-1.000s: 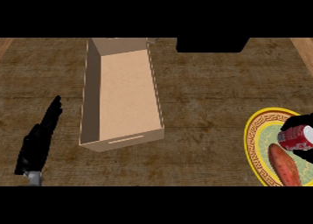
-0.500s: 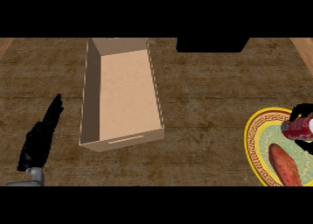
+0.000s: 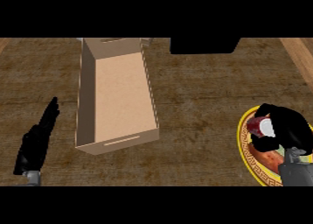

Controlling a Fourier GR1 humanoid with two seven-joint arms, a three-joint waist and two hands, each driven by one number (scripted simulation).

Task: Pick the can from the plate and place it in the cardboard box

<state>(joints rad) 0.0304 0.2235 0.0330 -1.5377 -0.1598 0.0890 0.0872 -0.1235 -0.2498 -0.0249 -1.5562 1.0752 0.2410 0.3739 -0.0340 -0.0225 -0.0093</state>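
- The can (image 3: 259, 127) is red with a pale, whitish end; only a small part of it shows, since black fingers wrap over it.
- It sits over the upper part of the plate (image 3: 244, 146), a round dish with a yellow rim and a dark key pattern, cut off by the picture's right edge.
- Whether the can touches the plate or is lifted just clear of it cannot be told.
- The right hand (image 3: 289, 129) is curled round the can, fingers arched over its top and far side, grasping it.
- The grey right forearm (image 3: 300, 174) rises from the lower edge, just below that hand and over the plate's lower part.
- An orange-red piece of food (image 3: 270, 156) lies on the plate, just below the can and partly under the wrist.
- The cardboard box (image 3: 117, 96) stands well to the left of the plate, long and narrow, open at the top, its tan floor bare.
- The left hand (image 3: 38, 141) rests further left of the plate, beyond the box, fingers straight and released, pointing up the counter (image 3: 198, 92).
- A black block (image 3: 204, 45) sits above and left of the plate, at the counter's far edge.
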